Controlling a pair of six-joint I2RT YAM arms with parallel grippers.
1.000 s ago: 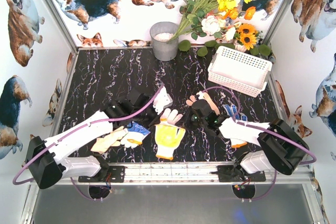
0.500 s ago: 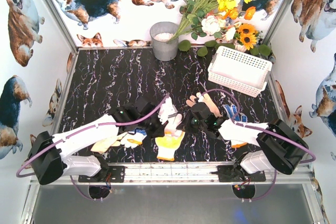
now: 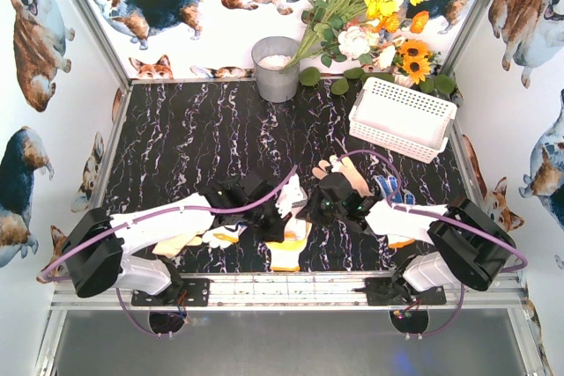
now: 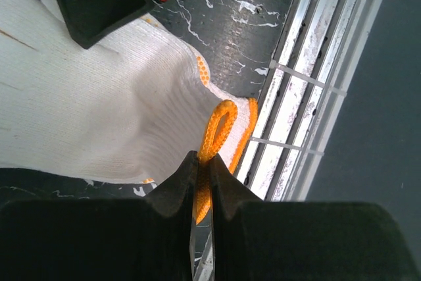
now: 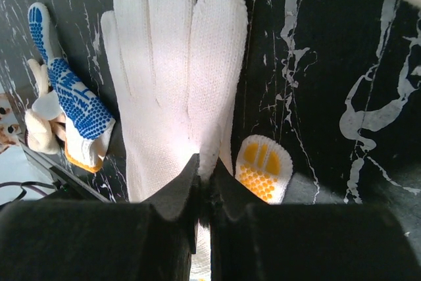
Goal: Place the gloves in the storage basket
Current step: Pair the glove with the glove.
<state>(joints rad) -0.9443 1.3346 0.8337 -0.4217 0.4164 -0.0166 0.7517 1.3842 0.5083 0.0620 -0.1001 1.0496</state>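
Gloves are gripped at the near edge of the marbled table, with none yet stowed. The left gripper is clamped tight on the orange cuff loop of a yellow-dotted white glove. The right gripper is pinched shut on the edge of a white knit glove — whether these are one glove or a stacked pair cannot be told. The storage basket is seen at the far right corner, upright beside the flowers and well apart from both arms; no glove is visible inside it. A blue-dotted glove, a cream glove and others are scattered near the grippers. The task is judged barely begun — a first lift is in hand, and every glove is yet to be carried across.
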